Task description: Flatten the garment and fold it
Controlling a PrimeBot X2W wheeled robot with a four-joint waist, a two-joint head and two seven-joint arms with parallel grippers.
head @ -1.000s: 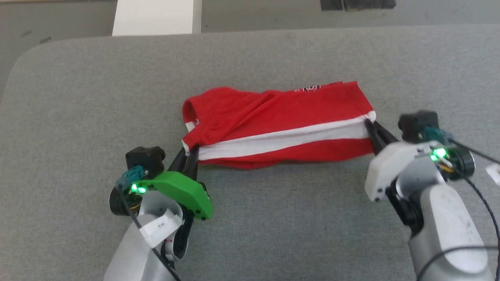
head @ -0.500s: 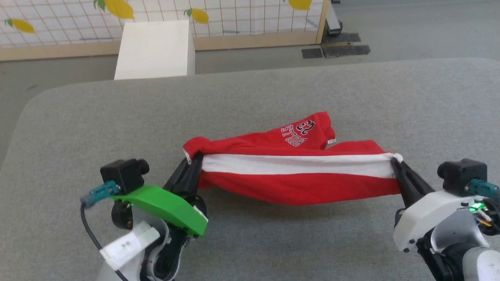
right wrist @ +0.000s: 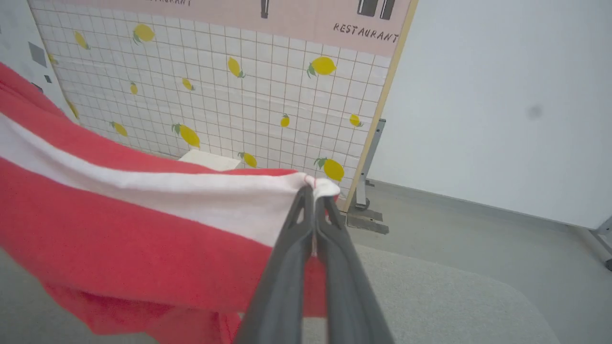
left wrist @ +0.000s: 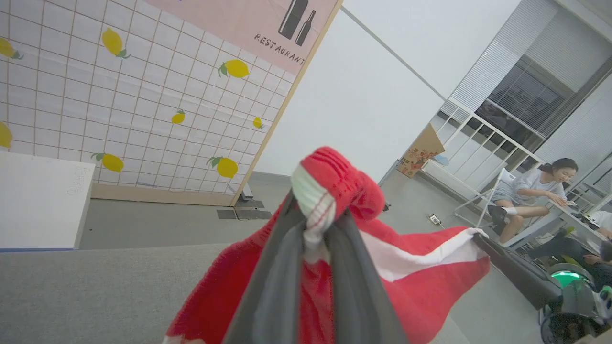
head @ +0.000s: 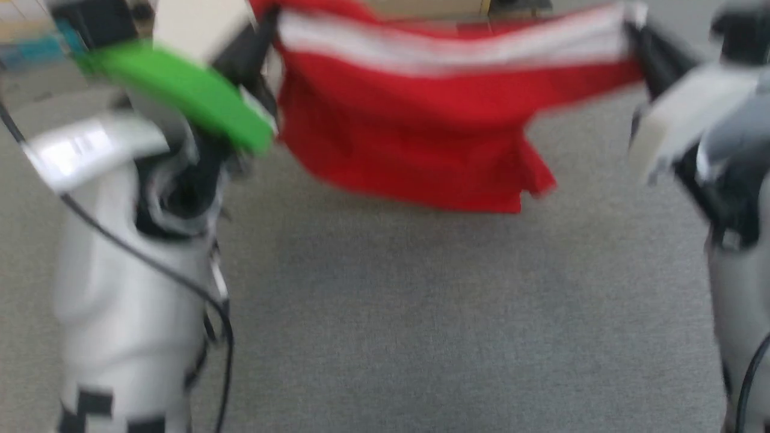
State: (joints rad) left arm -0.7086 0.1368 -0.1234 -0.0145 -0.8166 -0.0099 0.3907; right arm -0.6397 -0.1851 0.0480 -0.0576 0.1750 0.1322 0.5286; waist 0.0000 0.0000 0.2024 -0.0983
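Observation:
The red garment [head: 421, 132] with its white stripe hangs stretched in the air above the grey table [head: 421, 313], held at both ends. My left gripper [head: 264, 30] is shut on its left end; in the left wrist view a bunched red and white corner [left wrist: 330, 191] sticks up between the fingers [left wrist: 272, 286]. My right gripper [head: 631, 30] is shut on the right end, and the right wrist view shows the white-striped corner [right wrist: 315, 184] pinched at the fingertips [right wrist: 308, 224]. The head view is blurred by motion.
A white box [left wrist: 38, 200] stands on the floor beyond the table, before a tiled lemon-patterned partition [right wrist: 215, 95]. A person [left wrist: 530, 191] sits at a desk far off in the left wrist view. The table's rounded far corner [right wrist: 502, 291] lies to the right of my right gripper.
Both grippers have lifted the garment off the table, and it now hangs spread between them. The head view has shifted too, with the arms much closer and higher in it.

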